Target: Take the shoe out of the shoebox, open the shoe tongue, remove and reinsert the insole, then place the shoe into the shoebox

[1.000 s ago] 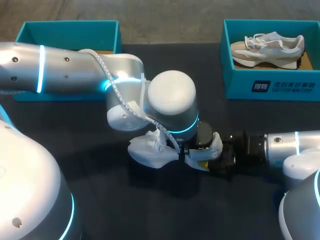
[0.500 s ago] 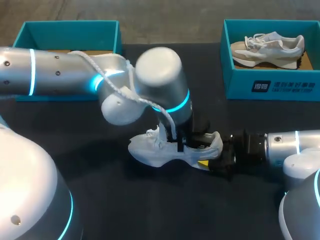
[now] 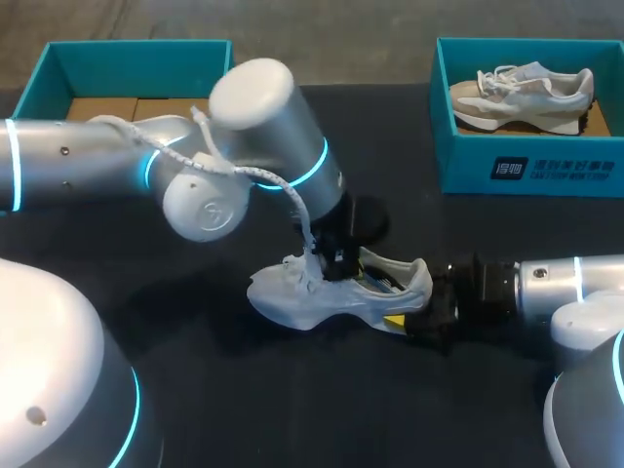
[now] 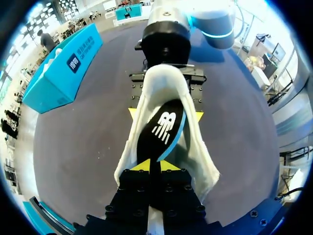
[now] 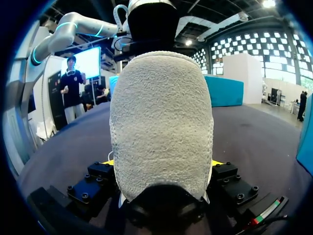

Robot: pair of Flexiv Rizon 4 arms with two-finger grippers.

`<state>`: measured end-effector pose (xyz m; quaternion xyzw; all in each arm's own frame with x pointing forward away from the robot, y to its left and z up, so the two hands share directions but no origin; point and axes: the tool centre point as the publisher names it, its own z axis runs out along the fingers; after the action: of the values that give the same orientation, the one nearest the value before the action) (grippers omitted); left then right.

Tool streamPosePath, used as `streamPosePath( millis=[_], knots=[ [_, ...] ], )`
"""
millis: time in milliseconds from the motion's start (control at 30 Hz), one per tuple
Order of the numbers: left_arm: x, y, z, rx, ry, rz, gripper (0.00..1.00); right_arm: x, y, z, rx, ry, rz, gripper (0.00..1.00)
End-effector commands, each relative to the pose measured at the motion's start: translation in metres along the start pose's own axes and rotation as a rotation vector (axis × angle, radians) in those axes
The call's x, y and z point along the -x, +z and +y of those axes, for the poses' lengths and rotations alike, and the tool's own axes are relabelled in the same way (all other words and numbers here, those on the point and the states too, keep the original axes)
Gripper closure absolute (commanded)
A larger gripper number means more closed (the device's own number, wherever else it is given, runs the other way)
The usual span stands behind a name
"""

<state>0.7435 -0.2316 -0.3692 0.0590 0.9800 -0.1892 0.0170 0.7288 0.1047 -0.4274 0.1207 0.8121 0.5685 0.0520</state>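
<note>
There's the white shoe point(image 3: 292, 297) on its sole near the middle of the dark surface point(image 3: 195, 390), toe toward 9 o'clock. From 3 o'clock the right pincer point(image 3: 414, 317) clamps the heel on both sides. The left pincer point(image 4: 155, 165) is down in the shoe's opening, pinched narrow on the black insole point(image 4: 161, 129). A second shoe point(image 3: 522, 93) sits in the teal box point(image 3: 526, 166) at 1 o'clock.

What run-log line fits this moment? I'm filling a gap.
phase: insole work | left pincer: shut on insole | right pincer: shut on shoe heel | shoe: on table
</note>
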Motion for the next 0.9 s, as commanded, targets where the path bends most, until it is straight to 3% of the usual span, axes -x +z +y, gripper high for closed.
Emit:
streamPosePath(
  millis=[33, 500, 900],
  knots=[
    [-0.003, -0.013, 0.006, -0.050, 0.002, 0.006, 1.00, -0.002, -0.001, -0.001, -0.002, 0.000, -0.002, 1.00],
    [-0.004, -0.035, 0.001, -0.133, 0.003, 0.024, 1.00, -0.002, -0.001, -0.001, -0.002, 0.000, -0.002, 1.00],
    [-0.006, -0.045, 0.000, -0.147, 0.014, -0.006, 1.00, -0.002, -0.001, -0.001, -0.002, 0.000, -0.002, 1.00]
  ],
)
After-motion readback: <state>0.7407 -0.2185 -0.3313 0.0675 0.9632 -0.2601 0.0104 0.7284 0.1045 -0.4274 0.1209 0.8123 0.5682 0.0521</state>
